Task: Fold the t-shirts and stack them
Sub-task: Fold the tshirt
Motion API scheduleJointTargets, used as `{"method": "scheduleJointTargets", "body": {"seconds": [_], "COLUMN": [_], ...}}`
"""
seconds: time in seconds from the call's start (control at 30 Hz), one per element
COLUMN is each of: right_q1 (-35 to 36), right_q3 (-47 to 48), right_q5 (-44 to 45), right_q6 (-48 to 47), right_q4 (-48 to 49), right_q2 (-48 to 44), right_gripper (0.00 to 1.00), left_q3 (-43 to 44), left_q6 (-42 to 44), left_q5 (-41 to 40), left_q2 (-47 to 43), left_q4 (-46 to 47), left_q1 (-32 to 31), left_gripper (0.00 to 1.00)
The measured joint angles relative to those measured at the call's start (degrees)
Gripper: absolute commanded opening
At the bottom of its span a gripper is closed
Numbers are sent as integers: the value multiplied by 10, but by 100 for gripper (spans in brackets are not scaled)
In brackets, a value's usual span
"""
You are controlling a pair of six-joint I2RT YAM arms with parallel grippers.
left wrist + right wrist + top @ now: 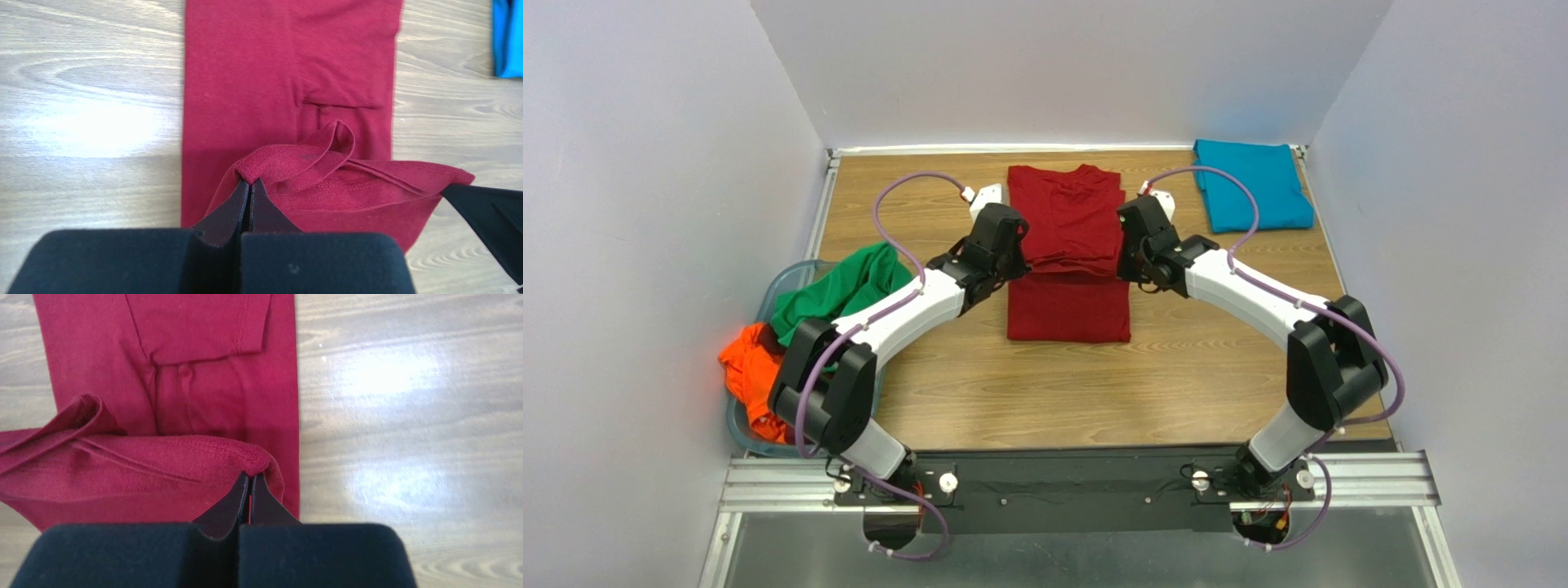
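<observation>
We hold the red shirt (1069, 312) between our tools: the left tool (248, 182) and right tool (250, 476) each pinch tight on one corner of its lifted edge, so the fold can land square. The rest lies flat on the table (1075, 398) just beyond them.

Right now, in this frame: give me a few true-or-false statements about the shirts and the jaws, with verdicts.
1. Both arms' jaws are shut on the dark red cloth t-shirt. True.
2. The teal-blue cloth t-shirt lies on the red one. False: it lies apart, at the far right corner.
3. The green cloth t-shirt is spread flat mid-table. False: it is bunched over the clear plastic tub at the left.
4. The bright orange cloth t-shirt sits beside the green one. True.
</observation>
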Motion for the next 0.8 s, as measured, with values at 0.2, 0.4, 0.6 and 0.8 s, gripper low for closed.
{"method": "scheduleJointTargets", "body": {"seconds": [0.2,0.4,0.6,0.8], "right_q1": [-9,-17,-23,-31], "right_q3": [33,55,66,74], "right_q5": [-10,-15,-15,-15], "right_q6": [-10,-13,-12,-11], "right_q4": [9,10,12,13], "right_q2": [55,95,118,142], "right_gripper": [1,3,6,50], "left_q3": [14,35,69,72], "left_q6": [7,17,28,35], "left_q5": [15,21,30,37], "left_q2": [39,78,125,141], "left_q4": [1,3,9,12], "left_q1": [22,32,39,44], "left_gripper": [0,0,4,71]}}
